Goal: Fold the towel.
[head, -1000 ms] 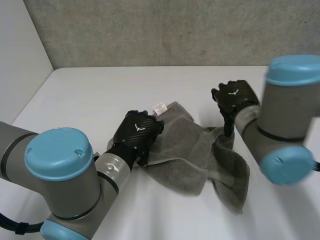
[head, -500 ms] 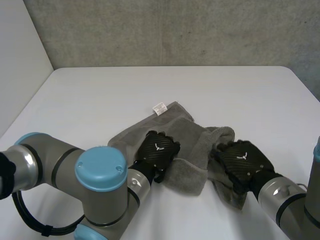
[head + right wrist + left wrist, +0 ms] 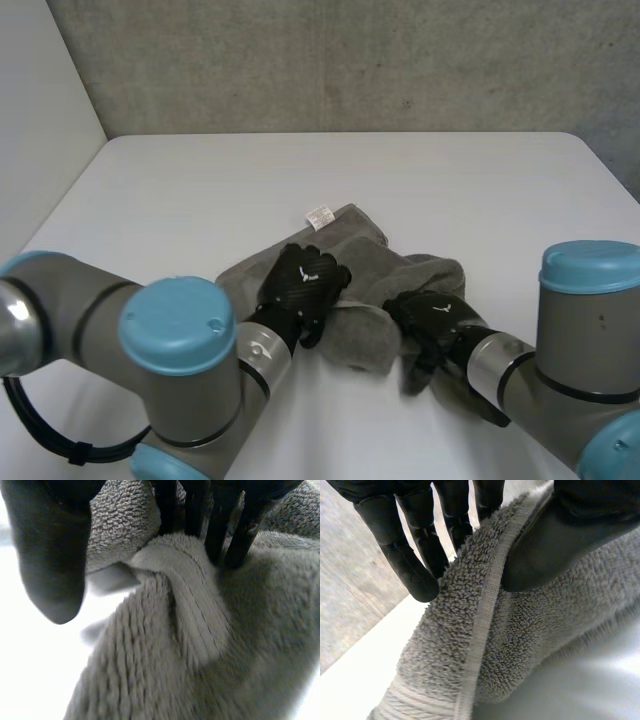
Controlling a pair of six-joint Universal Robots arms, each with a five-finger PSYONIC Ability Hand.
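A grey towel (image 3: 385, 262) with a white label (image 3: 319, 215) lies crumpled in the middle of the white table (image 3: 200, 180). My left hand (image 3: 300, 285) is on the towel's near left part. In the left wrist view its fingers (image 3: 412, 555) and thumb (image 3: 560, 545) pinch a hemmed edge of the towel (image 3: 485, 645) between them. My right hand (image 3: 432, 322) rests on the towel's near right part. In the right wrist view its straight fingers (image 3: 220, 525) press into a raised fold of the towel (image 3: 175, 670), with the thumb (image 3: 50, 555) standing apart beside it.
Both grey arms with light-blue caps reach in over the table's near edge. A grey wall stands behind the table, and a light wall runs along its left side.
My left hand slid right along the towel and closed on its edge. My right hand came from the back right down to the towel's near right part. The towel bunched up.
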